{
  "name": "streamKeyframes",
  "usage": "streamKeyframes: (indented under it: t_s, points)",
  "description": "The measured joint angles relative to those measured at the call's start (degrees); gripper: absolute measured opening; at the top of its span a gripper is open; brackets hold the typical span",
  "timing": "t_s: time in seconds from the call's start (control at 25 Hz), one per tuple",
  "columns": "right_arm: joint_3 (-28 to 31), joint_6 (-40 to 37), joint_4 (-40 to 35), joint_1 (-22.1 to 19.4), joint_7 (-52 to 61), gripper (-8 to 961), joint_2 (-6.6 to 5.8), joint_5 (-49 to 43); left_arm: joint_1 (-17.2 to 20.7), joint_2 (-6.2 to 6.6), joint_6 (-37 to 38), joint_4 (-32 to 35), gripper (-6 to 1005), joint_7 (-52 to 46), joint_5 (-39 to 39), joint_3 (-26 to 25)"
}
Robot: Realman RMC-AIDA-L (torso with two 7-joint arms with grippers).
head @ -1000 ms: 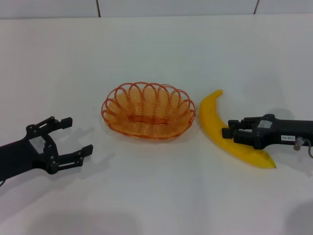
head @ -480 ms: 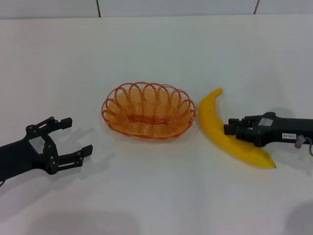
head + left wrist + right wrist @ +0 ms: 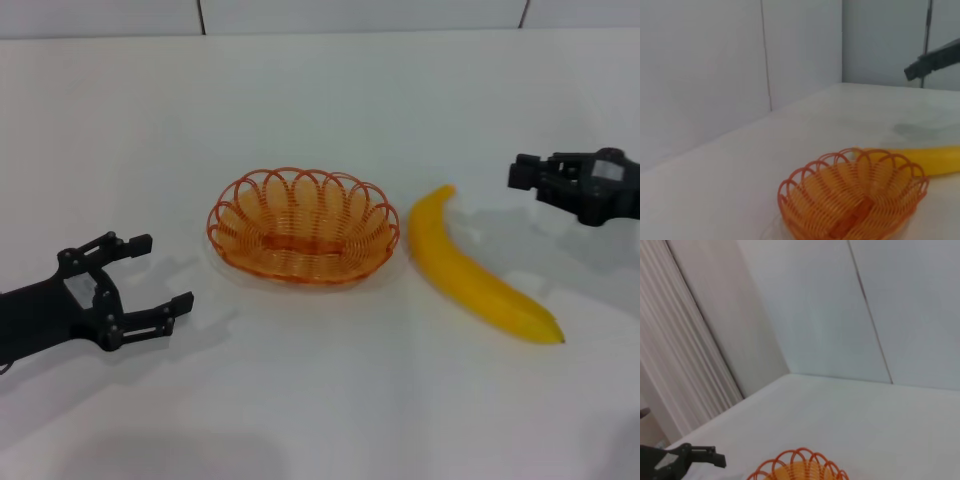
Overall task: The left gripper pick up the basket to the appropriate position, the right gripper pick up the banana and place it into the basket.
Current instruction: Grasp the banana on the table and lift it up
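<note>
The orange wire basket (image 3: 303, 225) sits on the white table, mid-view. The yellow banana (image 3: 475, 275) lies on the table just right of it, close to the rim. My left gripper (image 3: 160, 271) is open and empty, low over the table, left of the basket and apart from it. My right gripper (image 3: 520, 176) hovers behind and to the right of the banana, clear of it and holding nothing. The left wrist view shows the basket (image 3: 855, 200), the banana (image 3: 932, 160) and the right gripper (image 3: 934, 60) farther off. The right wrist view shows the basket's rim (image 3: 800, 470) and the left gripper (image 3: 695, 456).
The white table (image 3: 320, 100) stretches back to a white panelled wall (image 3: 360, 15). A curtain (image 3: 675, 365) hangs beyond the table in the right wrist view. Nothing else lies on the table.
My right gripper has left the banana's middle and moved up, back and to the right. The banana stays on the table. My left gripper has barely shifted.
</note>
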Motion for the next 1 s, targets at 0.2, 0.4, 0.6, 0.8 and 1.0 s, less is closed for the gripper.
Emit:
streamKeyframes:
  t_s: [0.2, 0.4, 0.6, 0.8, 1.0]
  points:
    - [0.5, 0.2, 1.0, -0.2, -0.7, 189, -0.8, 2.9, -0.4, -0.09, 0.1, 0.0, 917, 0.3, -0.1, 0.2]
    - [0.4, 0.6, 1.0, -1.1, -4.0, 197, -0.13, 5.8, -0.4, -0.03, 0.1, -0.7, 917, 0.3, -0.1, 0.0]
    - [0.0, 0.2, 1.1, -0.9, -5.5, 255, -0.03, 5.6, -0.5, -0.03, 0.1, -0.7, 916, 0.3, -0.2, 0.0]
    - [0.3, 0.1, 1.7, -0.9, -5.0, 448, -0.03, 5.8, -0.5, -0.04, 0.2, -0.8, 916, 0.3, -0.2, 0.0]
    - [0.5, -0.2, 2.0, -1.2, -4.4, 678, -0.05, 6.1, -0.5, -0.04, 0.2, -0.8, 916, 0.3, -0.2, 0.0]
